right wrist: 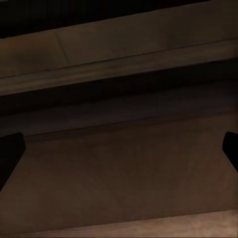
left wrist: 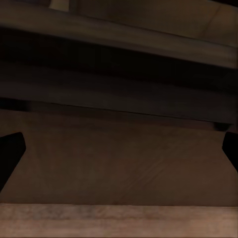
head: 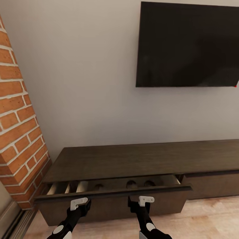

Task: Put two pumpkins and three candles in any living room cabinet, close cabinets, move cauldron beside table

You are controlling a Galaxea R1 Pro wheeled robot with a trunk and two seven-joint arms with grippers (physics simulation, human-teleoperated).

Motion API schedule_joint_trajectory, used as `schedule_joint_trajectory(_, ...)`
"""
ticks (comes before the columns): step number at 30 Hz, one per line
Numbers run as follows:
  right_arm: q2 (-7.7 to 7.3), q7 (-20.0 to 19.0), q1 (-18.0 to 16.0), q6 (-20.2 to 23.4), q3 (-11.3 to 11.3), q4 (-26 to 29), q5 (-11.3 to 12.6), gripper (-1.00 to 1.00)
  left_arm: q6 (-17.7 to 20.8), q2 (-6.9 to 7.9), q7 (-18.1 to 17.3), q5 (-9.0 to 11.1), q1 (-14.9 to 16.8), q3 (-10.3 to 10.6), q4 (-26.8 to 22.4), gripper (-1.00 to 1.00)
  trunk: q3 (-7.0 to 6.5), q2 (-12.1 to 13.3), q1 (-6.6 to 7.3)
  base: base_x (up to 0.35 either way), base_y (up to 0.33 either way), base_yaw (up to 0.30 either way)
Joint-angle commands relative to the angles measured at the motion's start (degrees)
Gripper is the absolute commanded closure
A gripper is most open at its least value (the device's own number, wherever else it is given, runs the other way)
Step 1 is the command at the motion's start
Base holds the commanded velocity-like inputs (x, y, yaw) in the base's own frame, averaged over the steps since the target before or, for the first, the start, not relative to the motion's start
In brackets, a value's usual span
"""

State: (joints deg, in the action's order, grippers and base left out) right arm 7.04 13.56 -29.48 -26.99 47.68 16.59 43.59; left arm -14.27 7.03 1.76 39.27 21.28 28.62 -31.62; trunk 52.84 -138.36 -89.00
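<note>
The fingers of the left gripper (left wrist: 119,148) and the right gripper (right wrist: 119,153) are spread wide apart with nothing held, each set close before the pulled-out drawer front (head: 113,196) of the long, low dark-brown wood cabinet (head: 139,159). In the head view, dim rounded shapes, possibly the pumpkins (head: 131,183), are seen in the shadowed drawer. A black wall-mounted screen (head: 187,44) is hung above the cabinet, and a red brick column (head: 18,132) stands to its left.

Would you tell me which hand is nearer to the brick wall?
Left. The left hand is at the open drawer front toward the brick wall; the right hand is farther along it.
</note>
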Motion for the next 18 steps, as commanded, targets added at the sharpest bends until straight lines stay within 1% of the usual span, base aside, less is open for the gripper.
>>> schedule_joint_trajectory(1, -0.01, 0.42, -0.07, -0.17, 0.49, 0.01, 0.27, -1.0, -0.31, 0.08, 0.13, 0.54, 0.07, 0.48, -0.02, -1.0, 0.05, -0.02, -0.01, 0.202, 0.0, 0.0)
schedule_joint_trajectory(12, -0.01, 0.42, -0.06, -0.17, 0.49, 0.0, 0.27, -1.0, -0.31, 0.07, 0.12, 0.54, 0.07, 0.48, -0.02, -1.0, 0.05, -0.02, -0.01, 0.201, 0.0, 0.0)
schedule_joint_trajectory(18, -0.01, 0.42, -0.08, -0.17, 0.51, 0.0, 0.27, -1.0, -0.31, 0.06, 0.15, 0.49, 0.08, 0.53, -0.02, -1.0, 0.05, -0.02, -0.01, 0.12, 0.0, 0.0)
